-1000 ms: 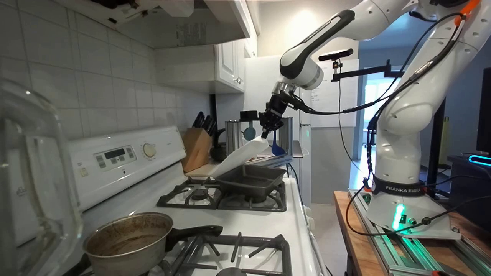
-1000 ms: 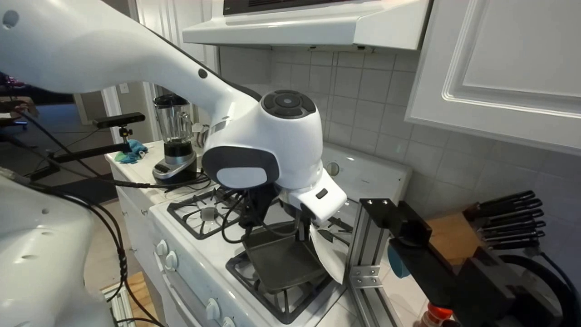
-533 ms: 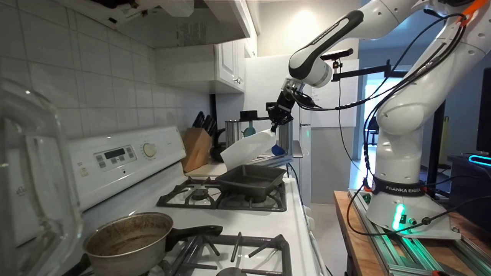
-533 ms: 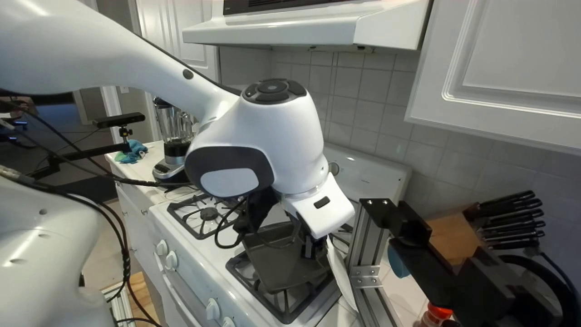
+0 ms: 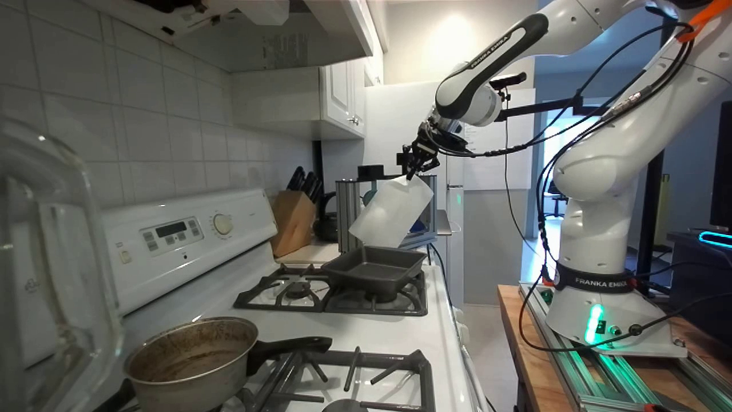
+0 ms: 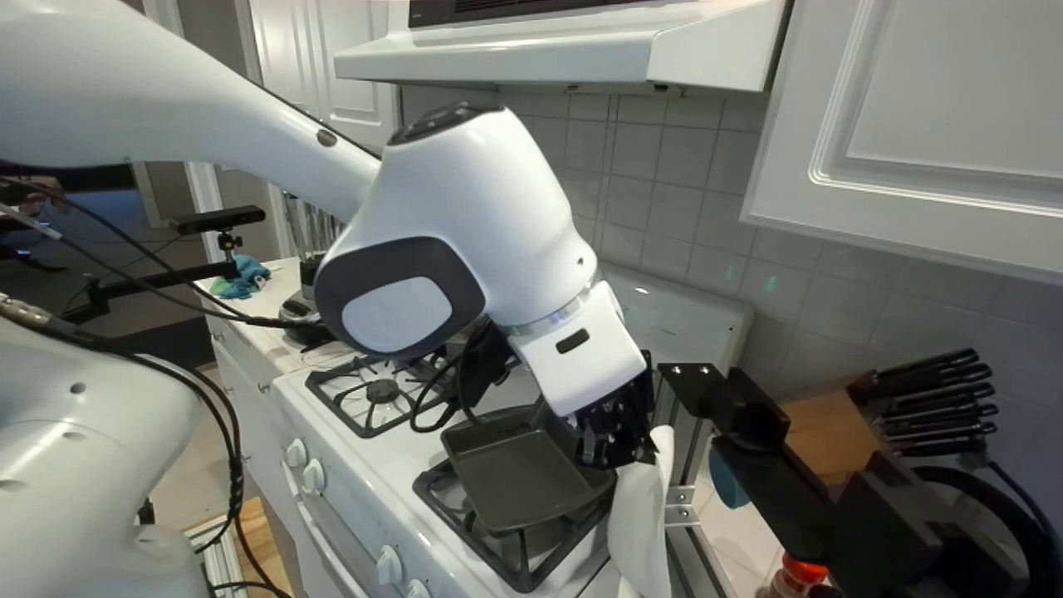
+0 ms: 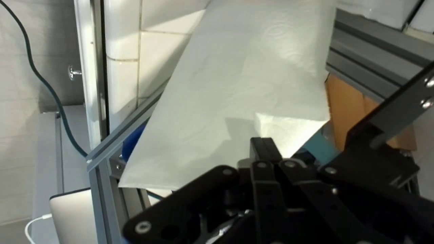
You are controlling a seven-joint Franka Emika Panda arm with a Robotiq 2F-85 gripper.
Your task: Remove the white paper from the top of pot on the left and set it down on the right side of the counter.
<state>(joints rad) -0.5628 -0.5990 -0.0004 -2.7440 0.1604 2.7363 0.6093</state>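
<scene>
The white paper (image 5: 394, 212) hangs as a floppy sheet beyond the square griddle pan, in front of the metal frame. It also shows in an exterior view (image 6: 639, 523) and fills the middle of the wrist view (image 7: 230, 84). My gripper (image 5: 409, 175) is shut on the paper's upper edge; in the wrist view its fingertips (image 7: 265, 149) are together with the sheet creased between them. The small metal pot (image 5: 189, 389) with its dark handle stands uncovered on the near burner in an exterior view. The pot does not show in the wrist view.
The dark griddle pan (image 5: 374, 272) sits on the far burner. An aluminium frame (image 7: 101, 206) stands at the white tiled counter (image 7: 162, 51). The knife block (image 5: 293, 223) is behind, and a black camera mount (image 6: 789, 490) juts in nearby. The range hood (image 6: 498, 62) overhangs the stove.
My gripper has risen and moved past the griddle pan toward the metal frame and counter, carrying the paper. The sheet has swung from a slanting edge-on view to hanging face-on. The pot has not moved.
</scene>
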